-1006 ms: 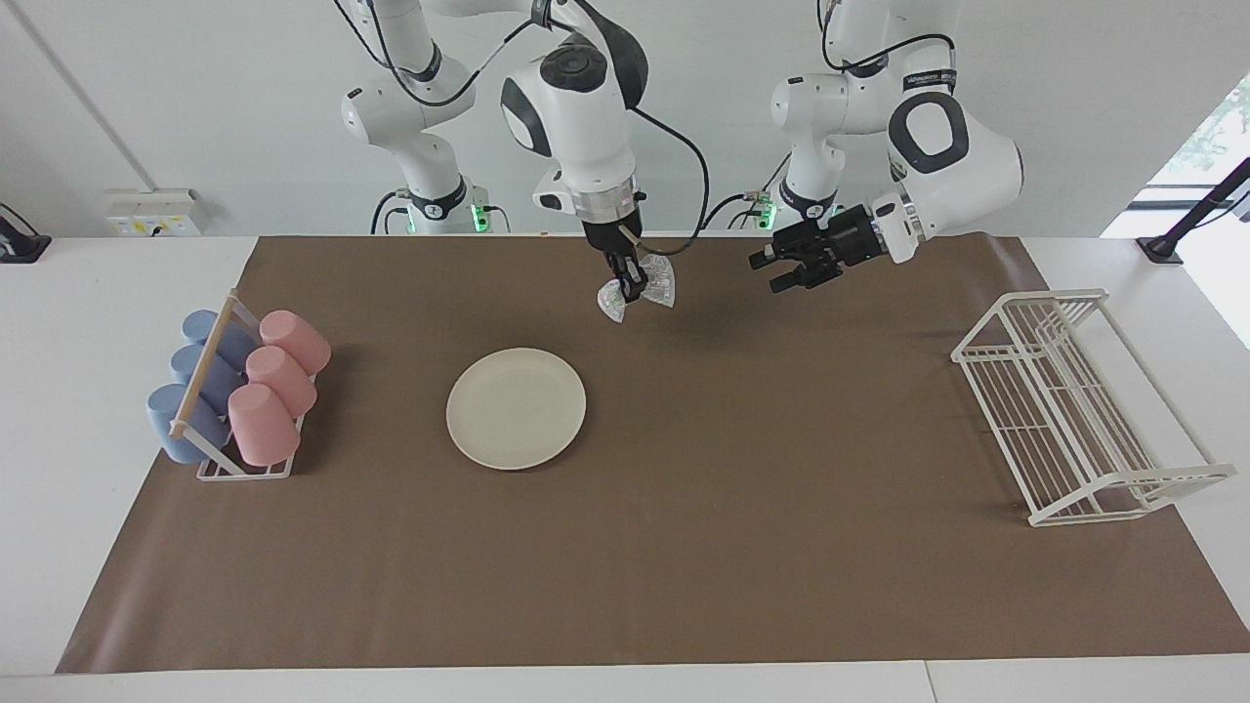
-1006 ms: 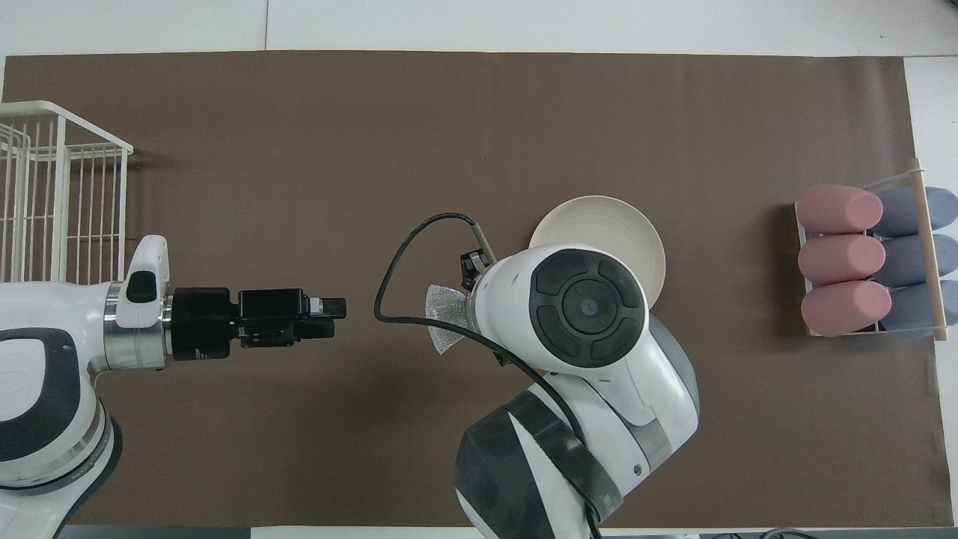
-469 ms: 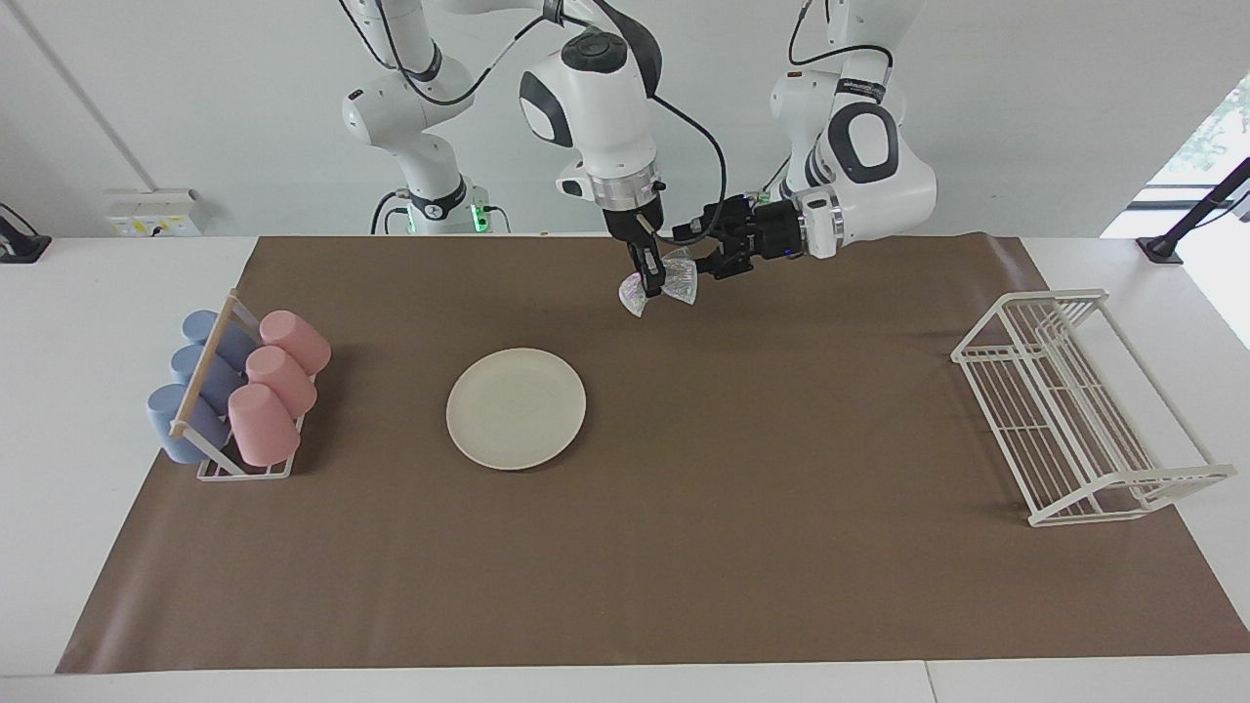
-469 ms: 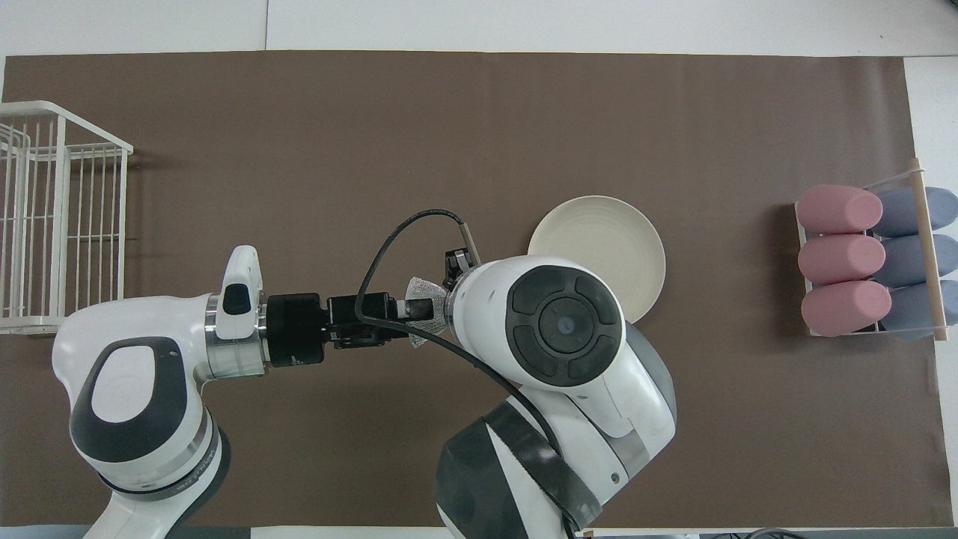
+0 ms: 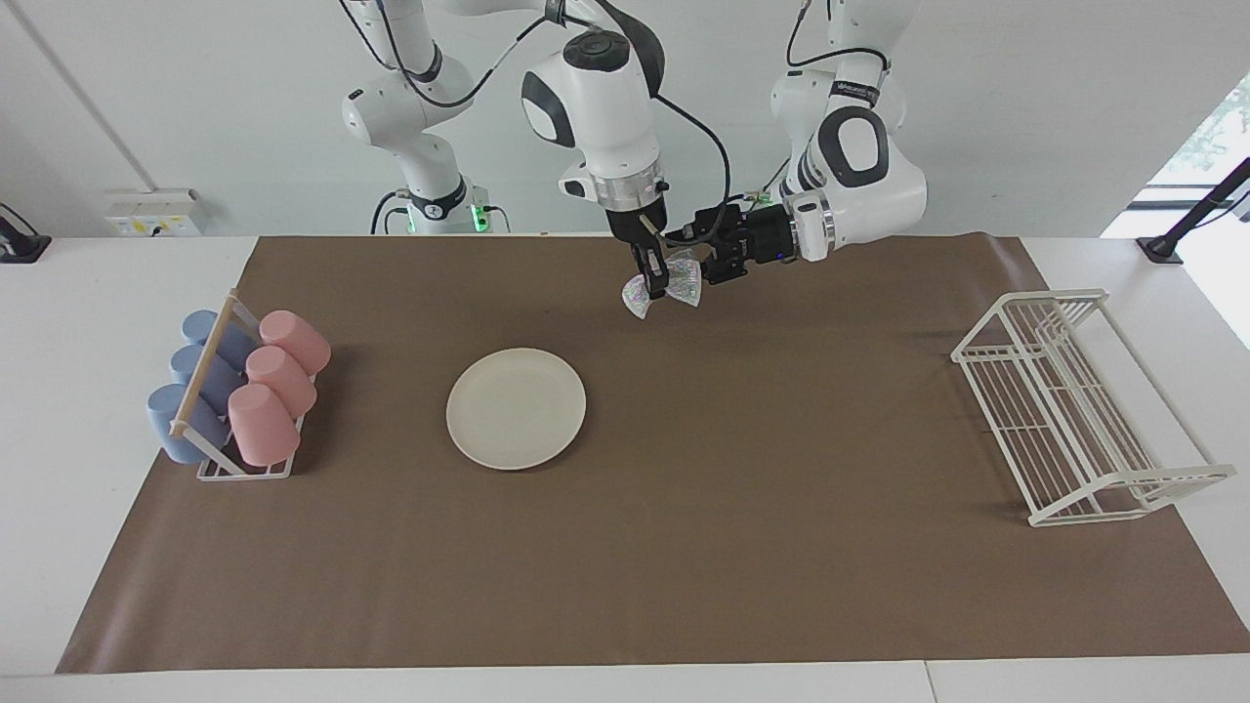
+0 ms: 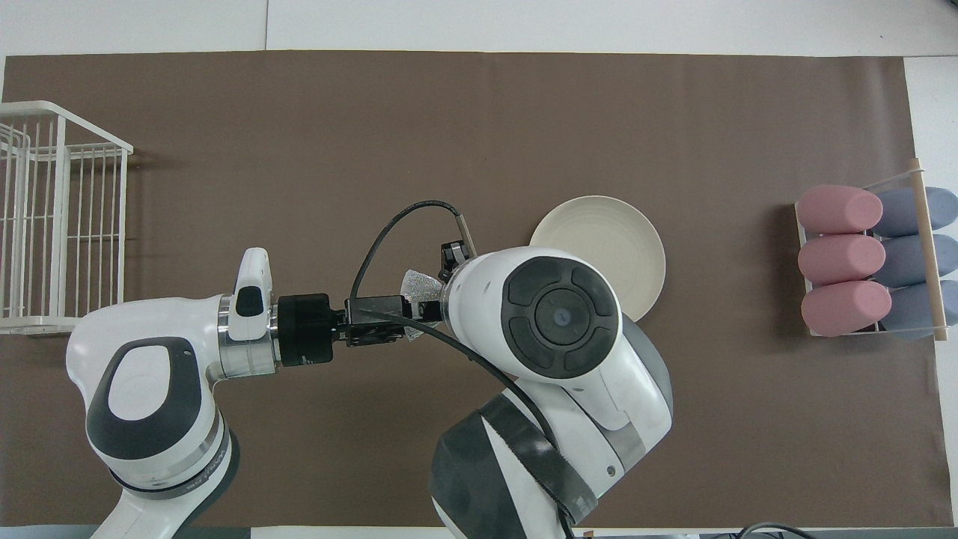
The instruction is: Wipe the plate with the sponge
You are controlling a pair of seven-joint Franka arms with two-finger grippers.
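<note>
At the upper centre of the facing view the right gripper hangs clenched on the sponge in mid-air, apparently offering it to the left gripper, whose finger state I cannot tell, while the plate lies bare at centre left, unwiped.
</note>
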